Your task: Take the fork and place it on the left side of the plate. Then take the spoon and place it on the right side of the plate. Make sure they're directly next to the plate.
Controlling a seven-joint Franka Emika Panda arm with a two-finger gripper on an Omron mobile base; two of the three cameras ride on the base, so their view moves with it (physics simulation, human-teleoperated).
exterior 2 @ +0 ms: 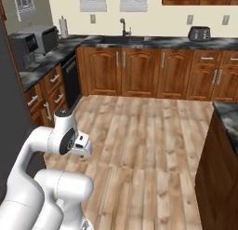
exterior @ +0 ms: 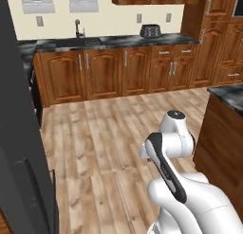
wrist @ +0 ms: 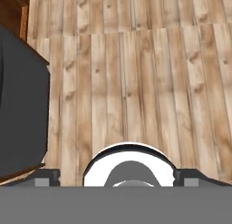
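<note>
The fork, the spoon and the plate are out of view. My gripper (wrist: 118,178) points down at the wooden floor (wrist: 136,82). Its two dark fingertips (wrist: 47,177) stand far apart at the bottom of the hand view, open, with nothing between them. The arm is folded up close over the base, and its white elbow (exterior: 176,129) rises in the left base view. In the right base view the hand (exterior 2: 82,145) hangs beside the upper arm.
A dark-topped island counter (exterior: 228,93) stands at the right. A tall dark appliance (exterior: 19,157) fills the left edge. Wooden cabinets (exterior: 118,72) with a sink (exterior 2: 123,38) and a toaster (exterior: 151,30) line the far wall. Plank floor lies between.
</note>
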